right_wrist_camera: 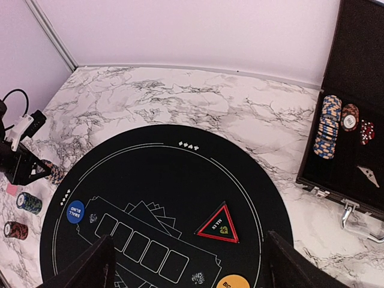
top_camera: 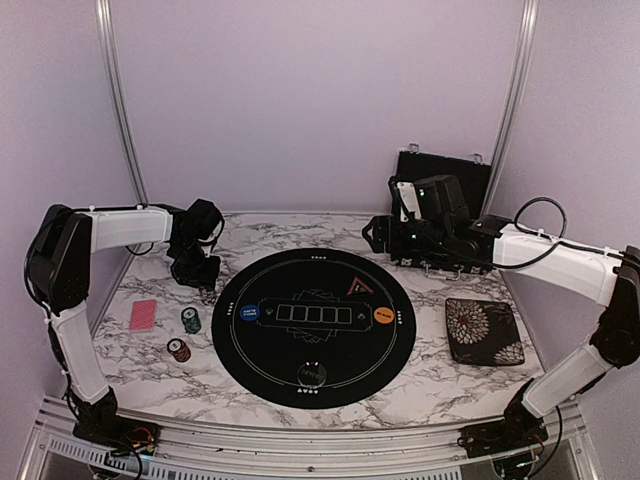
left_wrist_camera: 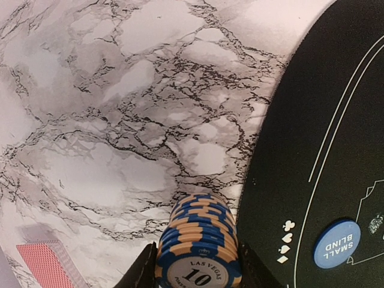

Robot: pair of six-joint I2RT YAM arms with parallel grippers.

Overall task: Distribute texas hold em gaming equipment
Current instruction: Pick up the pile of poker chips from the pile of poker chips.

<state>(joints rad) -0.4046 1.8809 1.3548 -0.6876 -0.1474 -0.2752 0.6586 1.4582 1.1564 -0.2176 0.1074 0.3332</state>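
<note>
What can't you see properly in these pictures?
- Left wrist view: the blue chip stack in the left gripper is cut off by the bottom edge; so is the red card.
- Right wrist view: the bottom edge cuts the orange button; the chip case runs off the right edge.
- Top view: the left gripper covers that stack from above.

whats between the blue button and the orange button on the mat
Only the printed row of five card boxes, with no loose item on it, as the top view shows.

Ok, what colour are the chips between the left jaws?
The chip stack is blue with orange stripes, clearest in the left wrist view.
</note>
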